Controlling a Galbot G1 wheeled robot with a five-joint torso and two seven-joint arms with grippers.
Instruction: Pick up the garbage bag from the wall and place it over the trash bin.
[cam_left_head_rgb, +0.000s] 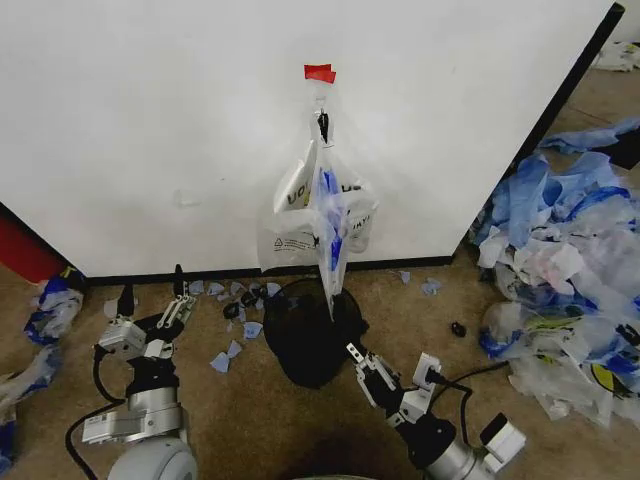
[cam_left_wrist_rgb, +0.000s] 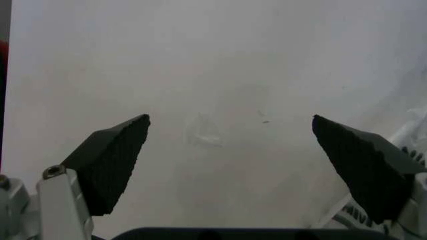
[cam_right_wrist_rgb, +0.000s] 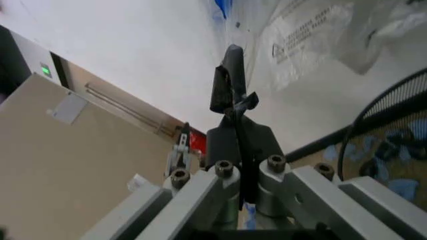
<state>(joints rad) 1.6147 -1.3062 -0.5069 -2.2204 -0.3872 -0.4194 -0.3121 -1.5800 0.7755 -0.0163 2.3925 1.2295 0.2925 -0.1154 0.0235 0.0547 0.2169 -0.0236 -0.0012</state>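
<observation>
Bag-grab step not started: garbage bag (cam_left_head_rgb: 318, 215) hangs on the wall (cam_left_head_rgb: 150, 120) hook under red tape (cam_left_head_rgb: 320, 72), directly above trash bin (cam_left_head_rgb: 308, 338). Left gripper (cam_left_head_rgb: 152, 292) at 9 to 10 o'clock of bin, jaws spread wide; right gripper (cam_left_head_rgb: 356, 357) at 4 o'clock, fingers closed, empty. Best to pinch near the handles, lift off hook. Right wrist view catches bin rim (cam_right_wrist_rgb: 383, 107) mesh up close.

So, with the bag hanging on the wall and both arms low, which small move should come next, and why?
Probably raise the left gripper toward the garbage bag. The bag hangs from the hook under the red tape, above the trash bin. The left gripper is open and low near the wall; the right gripper is shut beside the bin.
</observation>
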